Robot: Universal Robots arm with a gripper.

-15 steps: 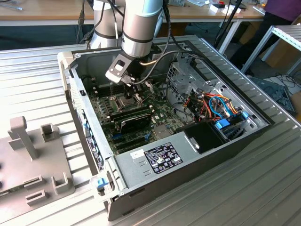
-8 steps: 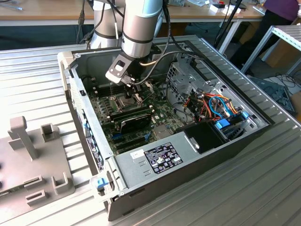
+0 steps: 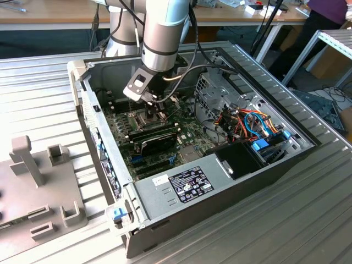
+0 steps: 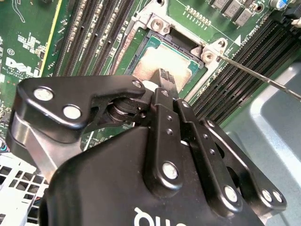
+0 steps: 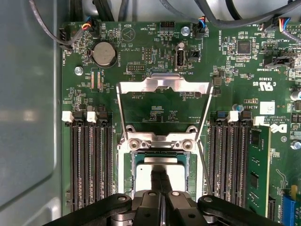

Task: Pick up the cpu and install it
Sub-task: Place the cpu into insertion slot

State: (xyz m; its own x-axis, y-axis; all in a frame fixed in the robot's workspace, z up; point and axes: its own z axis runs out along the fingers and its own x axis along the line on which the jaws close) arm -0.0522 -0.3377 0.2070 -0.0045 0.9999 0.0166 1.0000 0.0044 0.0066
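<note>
My pincer (image 4: pixel 164 79) is drawn together, tips meeting right over the cpu (image 4: pixel 151 59); I cannot tell whether they touch it. The cpu lies flat in its socket (image 4: pixel 179 43) on the green motherboard (image 5: pixel 155 52), with the hinged metal frame (image 5: pixel 162 87) swung up between the memory slots (image 5: pixel 89 155).

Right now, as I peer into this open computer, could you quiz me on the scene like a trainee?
1. True or false: the cpu lies on the table outside the computer case.
2. The hinged metal frame of the socket is: A) folded down over the chip, B) swung open, C) missing.
3. What does the gripper hang directly over?
Key: 1 false, it sits in the socket; 2 B; 3 the cpu.
</note>
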